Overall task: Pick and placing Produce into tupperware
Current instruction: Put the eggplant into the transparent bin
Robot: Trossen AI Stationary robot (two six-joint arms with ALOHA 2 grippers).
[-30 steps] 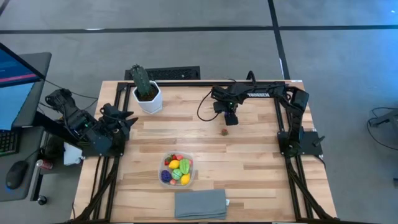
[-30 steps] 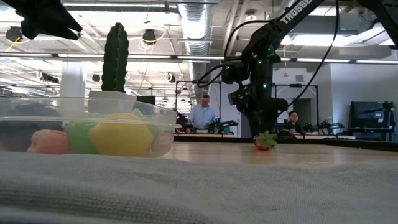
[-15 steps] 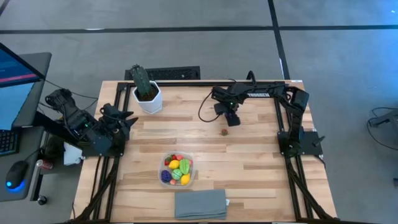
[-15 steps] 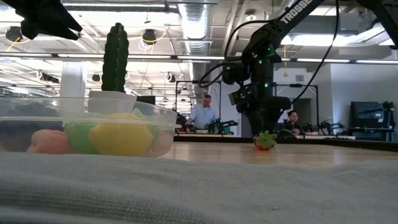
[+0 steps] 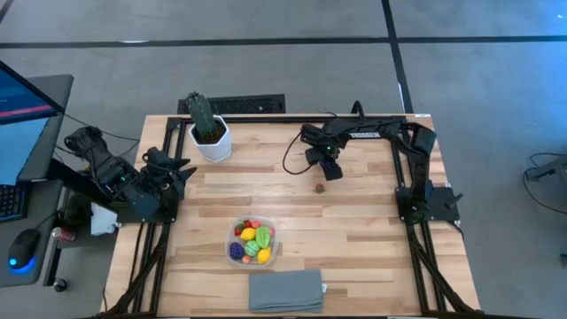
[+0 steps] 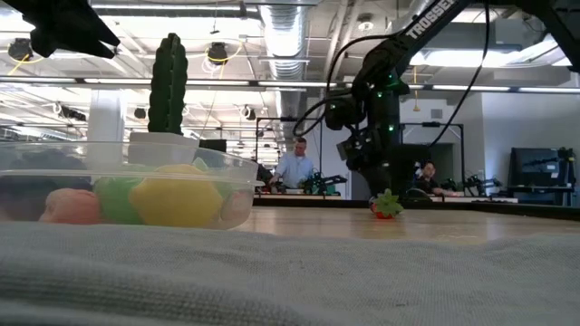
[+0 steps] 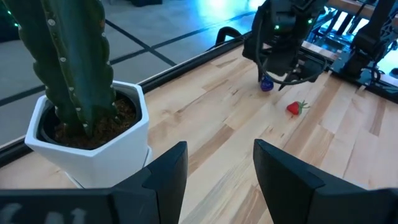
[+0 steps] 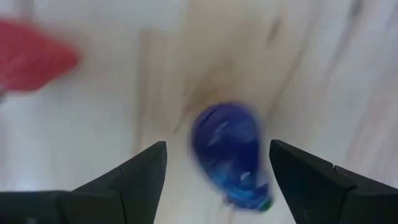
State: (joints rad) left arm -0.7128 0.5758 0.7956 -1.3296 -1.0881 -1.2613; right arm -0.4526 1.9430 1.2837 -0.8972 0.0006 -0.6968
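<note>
1. Right gripper [image 5: 330,169] is low over the far-centre of the table [image 5: 354,239], fingers spread with a blue produce piece [image 8: 230,152] lying between them on the wood, not gripped. Right wrist view shows this; the high view hides the blue piece under the gripper.
2. Left wrist view catches the same blue piece [image 7: 266,84] on the table just under the right gripper [image 7: 287,70], with the strawberry [image 7: 296,108] lying close beside it.
3. Strawberry [image 5: 320,187] sits just near-side of the right gripper in the high view; the low view shows it [image 6: 387,205] with green leaves up, resting on the wood.
4. Left gripper [image 7: 216,171] is parked at the table's left edge, fingers partly apart, holding nothing, facing the cactus [image 7: 65,56] in its white pot [image 7: 93,140].
5. Tupperware [image 5: 252,242] is near-centre of the table, filled with yellow, green, red and purple produce; the low view shows its clear wall [image 6: 136,186] with yellow and green pieces inside.
6. Grey cloth [image 5: 285,291] lies at the near edge, just near-side of the tupperware.
7. Surface is light wood planks on a black frame. A monitor [image 5: 22,106] and mouse stand at far left.
8. Low view only: open workshop behind, ceiling ducts, two people [image 6: 294,167] at distant benches.
</note>
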